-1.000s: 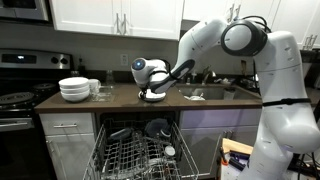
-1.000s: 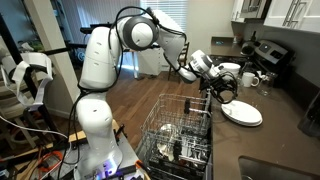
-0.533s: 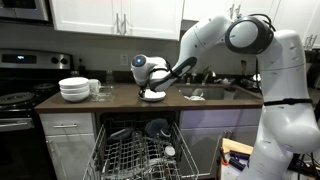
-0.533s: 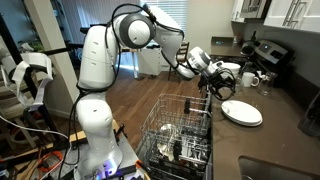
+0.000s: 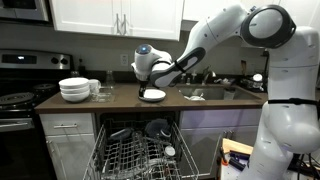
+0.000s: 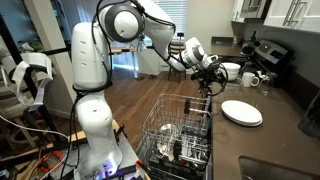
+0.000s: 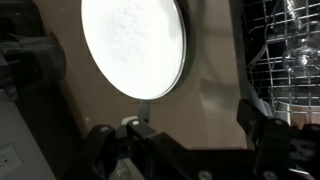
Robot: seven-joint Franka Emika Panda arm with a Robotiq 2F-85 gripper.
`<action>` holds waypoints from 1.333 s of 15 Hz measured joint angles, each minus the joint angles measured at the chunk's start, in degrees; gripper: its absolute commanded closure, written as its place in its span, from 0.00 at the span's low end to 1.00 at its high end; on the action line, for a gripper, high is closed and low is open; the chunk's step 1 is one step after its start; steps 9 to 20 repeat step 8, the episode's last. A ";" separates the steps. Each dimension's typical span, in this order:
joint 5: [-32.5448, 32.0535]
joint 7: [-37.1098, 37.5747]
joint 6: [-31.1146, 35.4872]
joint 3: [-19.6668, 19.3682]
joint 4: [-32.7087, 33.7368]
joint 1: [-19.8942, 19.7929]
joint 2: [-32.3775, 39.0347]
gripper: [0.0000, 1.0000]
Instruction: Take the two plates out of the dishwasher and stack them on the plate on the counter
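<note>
White plate (image 5: 152, 94), dark brown counter (image 5: 120, 98) (dishwasher racks (image 5: 130, 155) pale grey), white cabinets (image 5: 100, 14).

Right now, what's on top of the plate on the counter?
Nothing: the white plate lies bare on the counter, with the open, empty claw above it. Whether more plates sit beneath it is hidden.

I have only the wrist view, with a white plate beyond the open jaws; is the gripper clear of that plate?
Observer: Yes, in an exterior view the gripper hangs raised, not touching the plate.
Operator: Thank you; is the dishwasher rack pulled out?
Observer: Yes, the rack is pulled out and holds dishes.
Operator: What else stands on the counter?
Observer: A stack of white bowls, toward the stove.
</note>
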 measured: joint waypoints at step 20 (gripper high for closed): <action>10.15 -10.00 -0.01 1.61 -5.79 0.22 -7.35 0.00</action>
